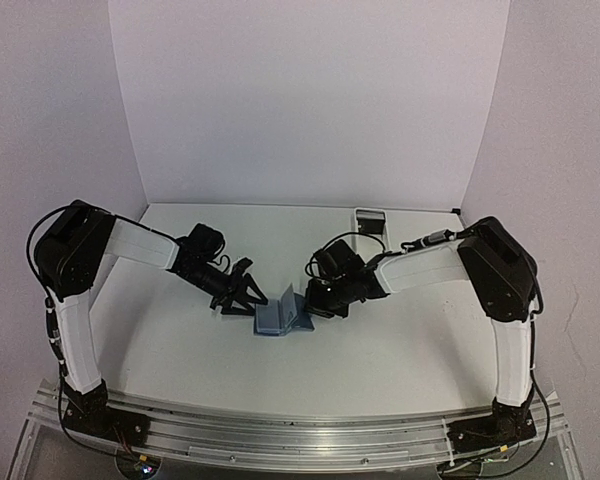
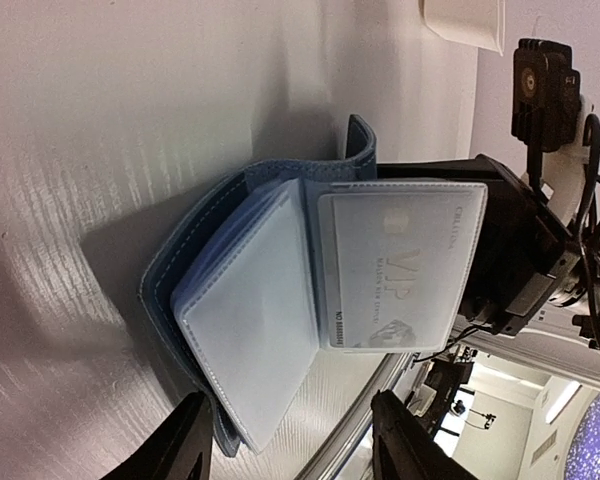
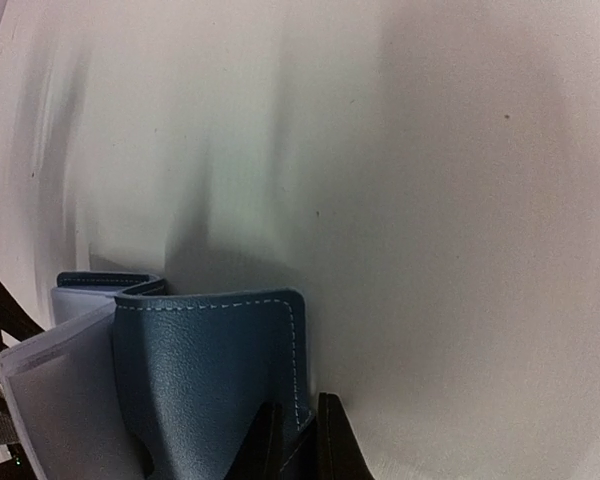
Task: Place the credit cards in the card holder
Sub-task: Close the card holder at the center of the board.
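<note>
Card holder open on counter, looks light, floppy, slick pocket pages; my right fingers pinch its stiffer stitched cover, left fingers spread, holding nothing, so I'd grip cover edges only.

The overhead view is bright and evenly lit. The white table and walls look soft, with only faint shadows.

The left wrist view has streaky glare across the tabletop. A dark shadow pools beside the card holder. Its clear pocket carries a slight sheen, though the print under it stays readable. The room behind is out of focus and bent at the frame's edge.

The right wrist view is dimmer and smeared toward its borders. A soft grey shadow lies behind the card holder's cover.
</note>
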Available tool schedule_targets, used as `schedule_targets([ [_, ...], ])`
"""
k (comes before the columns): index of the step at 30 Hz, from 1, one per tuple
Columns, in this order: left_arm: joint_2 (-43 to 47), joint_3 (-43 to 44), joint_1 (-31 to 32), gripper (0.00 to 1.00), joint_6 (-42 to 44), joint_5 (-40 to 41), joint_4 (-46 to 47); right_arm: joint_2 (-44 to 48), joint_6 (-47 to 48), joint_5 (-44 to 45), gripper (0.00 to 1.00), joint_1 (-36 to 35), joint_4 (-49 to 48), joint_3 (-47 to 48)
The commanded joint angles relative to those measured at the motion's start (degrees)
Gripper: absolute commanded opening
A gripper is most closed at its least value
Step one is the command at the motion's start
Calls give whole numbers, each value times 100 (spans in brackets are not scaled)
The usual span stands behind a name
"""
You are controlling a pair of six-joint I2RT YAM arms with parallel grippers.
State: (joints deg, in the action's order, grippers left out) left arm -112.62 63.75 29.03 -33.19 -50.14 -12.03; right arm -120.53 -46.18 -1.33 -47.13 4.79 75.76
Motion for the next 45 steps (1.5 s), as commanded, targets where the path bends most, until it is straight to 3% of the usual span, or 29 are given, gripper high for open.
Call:
schedule_targets([
  [1,-122,426,114,52,233,4,14,635,20,125,8,-94,-18,-66],
  [5,-174,151,118,43,462,363,7,1053,-66,334,4,-192,-6,-107],
  [10,-280,157,190,42,651,553,2,1052,-211,273,1,-470,-13,119],
  [19,-272,70,153,37,764,910,-126,217,-326,-84,15,-783,-32,712],
  [25,-172,98,-4,39,1057,1027,-485,-365,-188,-385,31,-784,-122,1414],
  [29,-80,17,-116,44,1200,1059,-662,-426,-181,-526,40,-784,-347,1521],
  [39,35,52,-444,71,1653,1107,-1212,107,425,-749,66,-949,-426,1726],
  [42,111,-17,-597,77,1718,1200,-1294,289,702,-768,82,-1004,-421,1779],
  [45,166,0,-797,79,1769,1220,-1377,445,951,-825,83,-1041,-426,1827],
])
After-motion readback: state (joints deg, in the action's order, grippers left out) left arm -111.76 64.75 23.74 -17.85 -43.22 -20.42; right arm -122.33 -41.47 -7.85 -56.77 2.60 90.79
